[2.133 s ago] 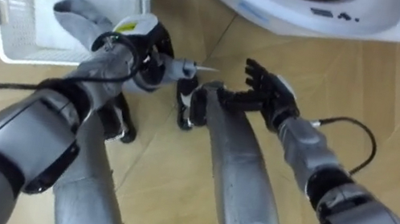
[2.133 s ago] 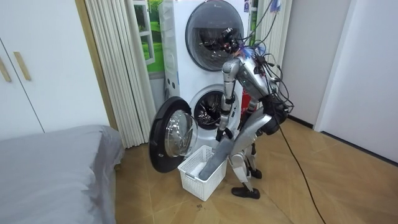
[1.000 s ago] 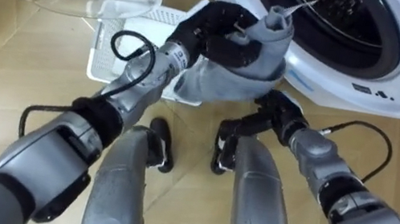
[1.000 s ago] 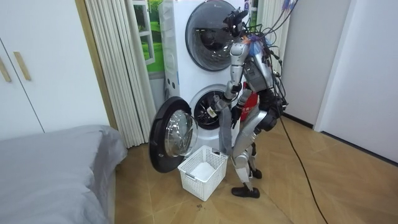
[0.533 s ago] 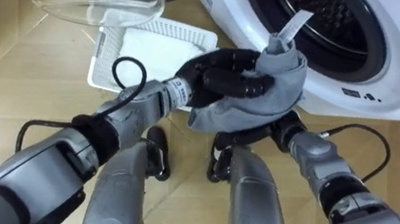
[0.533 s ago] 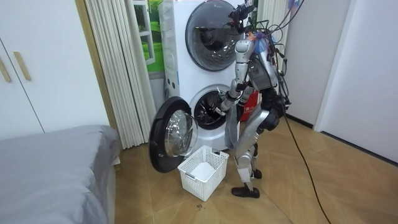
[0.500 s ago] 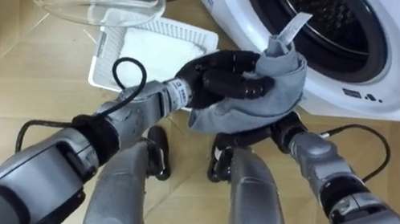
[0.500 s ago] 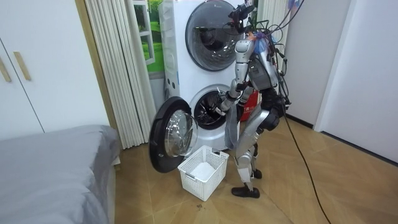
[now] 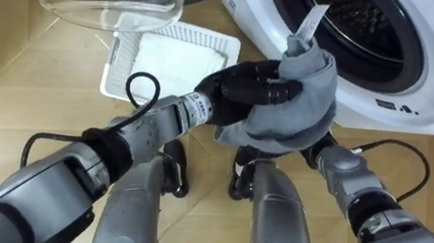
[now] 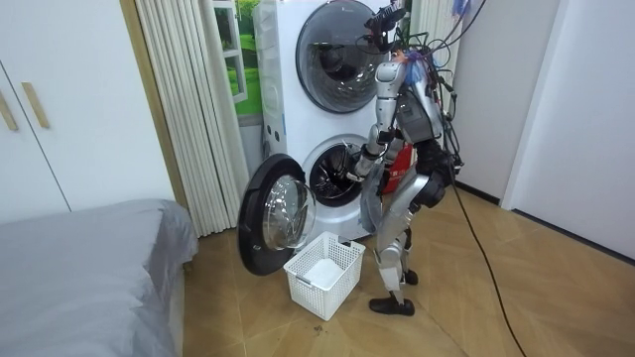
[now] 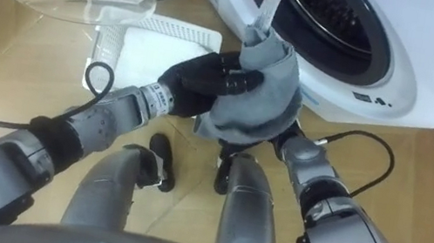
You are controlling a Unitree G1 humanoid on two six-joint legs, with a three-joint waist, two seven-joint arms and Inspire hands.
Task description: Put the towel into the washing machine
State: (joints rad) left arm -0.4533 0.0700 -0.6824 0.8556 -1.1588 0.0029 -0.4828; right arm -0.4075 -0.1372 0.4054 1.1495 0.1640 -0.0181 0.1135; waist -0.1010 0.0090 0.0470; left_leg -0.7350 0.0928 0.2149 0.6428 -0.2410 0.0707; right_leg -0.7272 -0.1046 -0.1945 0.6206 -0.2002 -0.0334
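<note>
The left robot hand (image 9: 251,86) is clamped on the bunched grey towel (image 9: 300,111), which is held just before the washing machine's (image 9: 418,80) open drum (not yet inside), the right robot hand (image 9: 317,149) being tucked beneath it, state not discernible.

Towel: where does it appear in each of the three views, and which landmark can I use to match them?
Left eye view: towel at upper centre, bunched in the left hand, before the drum.
Right eye view: upper centre, slightly further left.
Room view: small grey bundle, held before the lower drum.
Landmark: basket on the floor.
</note>
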